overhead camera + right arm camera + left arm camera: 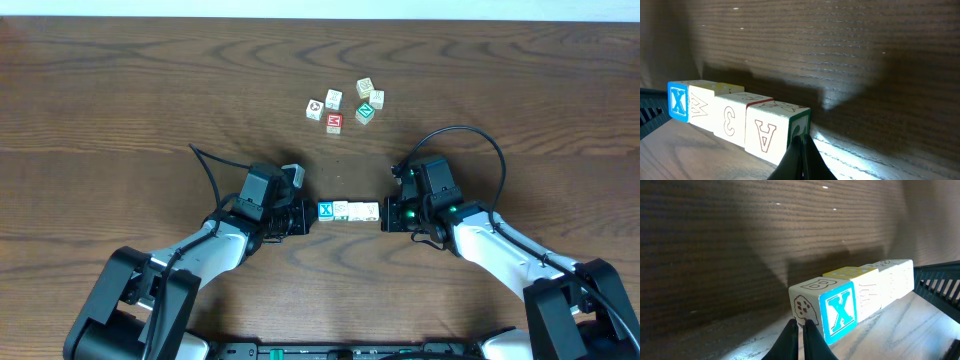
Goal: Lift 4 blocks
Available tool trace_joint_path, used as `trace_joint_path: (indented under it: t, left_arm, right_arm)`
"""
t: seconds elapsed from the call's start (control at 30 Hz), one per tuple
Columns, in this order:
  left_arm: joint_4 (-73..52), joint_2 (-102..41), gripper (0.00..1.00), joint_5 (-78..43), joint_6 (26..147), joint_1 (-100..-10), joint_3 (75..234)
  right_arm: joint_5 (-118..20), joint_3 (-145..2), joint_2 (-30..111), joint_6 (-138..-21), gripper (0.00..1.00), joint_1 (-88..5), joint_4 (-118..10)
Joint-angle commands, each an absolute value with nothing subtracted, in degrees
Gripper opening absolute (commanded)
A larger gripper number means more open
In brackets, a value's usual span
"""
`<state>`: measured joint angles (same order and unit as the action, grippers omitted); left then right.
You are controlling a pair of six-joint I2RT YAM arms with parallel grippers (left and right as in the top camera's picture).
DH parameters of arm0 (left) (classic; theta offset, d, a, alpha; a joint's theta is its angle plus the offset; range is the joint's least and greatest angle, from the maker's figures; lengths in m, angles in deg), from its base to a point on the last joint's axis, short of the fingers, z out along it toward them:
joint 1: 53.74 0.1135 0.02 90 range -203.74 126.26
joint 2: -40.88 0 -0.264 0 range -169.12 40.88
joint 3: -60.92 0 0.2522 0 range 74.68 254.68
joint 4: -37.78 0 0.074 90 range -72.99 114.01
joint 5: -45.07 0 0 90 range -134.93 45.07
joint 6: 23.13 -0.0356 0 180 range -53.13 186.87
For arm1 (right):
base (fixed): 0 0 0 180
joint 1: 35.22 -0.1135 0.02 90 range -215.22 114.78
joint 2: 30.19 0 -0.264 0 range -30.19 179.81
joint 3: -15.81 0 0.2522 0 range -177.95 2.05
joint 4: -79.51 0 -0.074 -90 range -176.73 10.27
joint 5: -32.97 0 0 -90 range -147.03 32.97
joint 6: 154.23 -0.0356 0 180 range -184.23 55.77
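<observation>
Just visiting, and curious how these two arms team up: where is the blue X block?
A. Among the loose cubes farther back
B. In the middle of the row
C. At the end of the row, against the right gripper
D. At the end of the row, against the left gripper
D: the blue X block ends the four-block row, against the closed tips of the left gripper; the right gripper presses the opposite end.

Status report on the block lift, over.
Both shut: left hand against the blue X block, right hand against the far end. Between them, row of four blocks squeezed; liftoff unclear. Beyond, loose blocks, nothing in the way.
</observation>
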<state>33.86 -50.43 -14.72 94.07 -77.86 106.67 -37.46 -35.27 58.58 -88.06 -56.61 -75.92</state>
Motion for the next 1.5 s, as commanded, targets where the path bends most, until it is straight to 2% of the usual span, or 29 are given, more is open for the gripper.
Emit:
trace_joint_path:
  t: [0.0, 1.47]
  left_arm:
    - [34.58, -50.84, 0.07, -12.97, 94.0, -78.84, 107.59]
    - [35.24, -50.19, 0.07, -10.65, 94.44, -80.72, 108.7]
  right_arm:
    - [-32.52, -34.96, 59.02, -87.3, 0.01, -58.97, -76.77]
    - [-28.98, -35.07, 58.88, -87.25, 0.01, -59.34, -79.7]
